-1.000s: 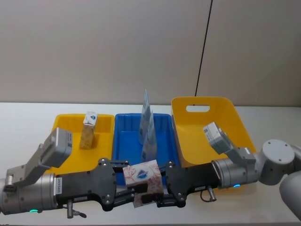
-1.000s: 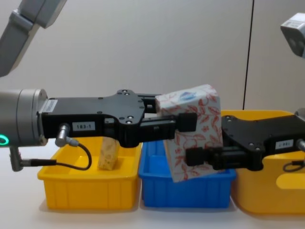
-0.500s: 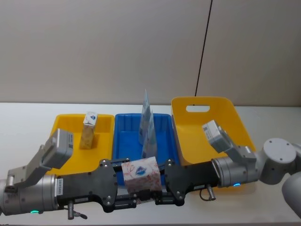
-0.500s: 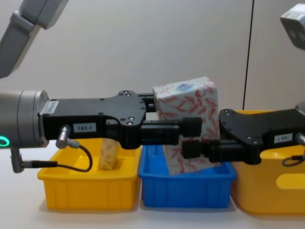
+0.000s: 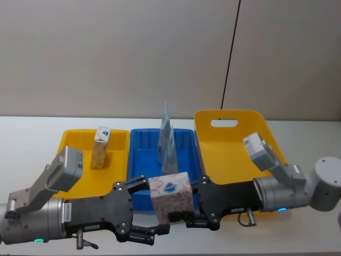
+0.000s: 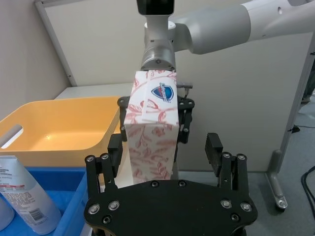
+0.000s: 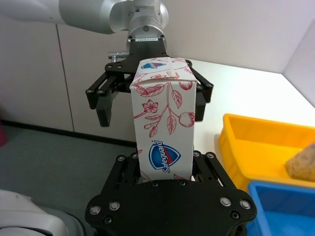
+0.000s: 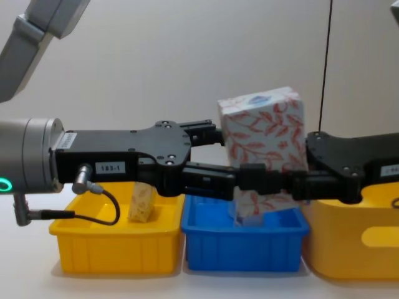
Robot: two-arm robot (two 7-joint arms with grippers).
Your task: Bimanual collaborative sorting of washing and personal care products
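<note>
Plain beige wall out back, and a white counter (image 5: 32, 133) carrying three bins in a row: a small yellow bin (image 5: 120, 140) on the left, a blue bin (image 5: 141, 160) in the middle, and a bigger handled yellow bin (image 5: 229, 154) on the right. Sorting looked partly done. One small pack with a blue logo on top (image 5: 100, 147) stood in the left yellow bin, and the tall slim pouches (image 5: 167, 143) stood upright in the blue one.

The piece in play was a Safeguard soap pack (image 5: 171, 196), white with a red floral print. It was up in the air in front of the blue bin, roughly upright. The right gripper (image 5: 191, 205) had its jaws clamped on the pack's lower part. The left gripper (image 5: 146, 208) sat just beside it with its jaws spread wide, apparently not touching the pack.

So it looked like a handover with the right arm carrying. This pack wasn't binned yet, and which bin it belonged in couldn't be told.
</note>
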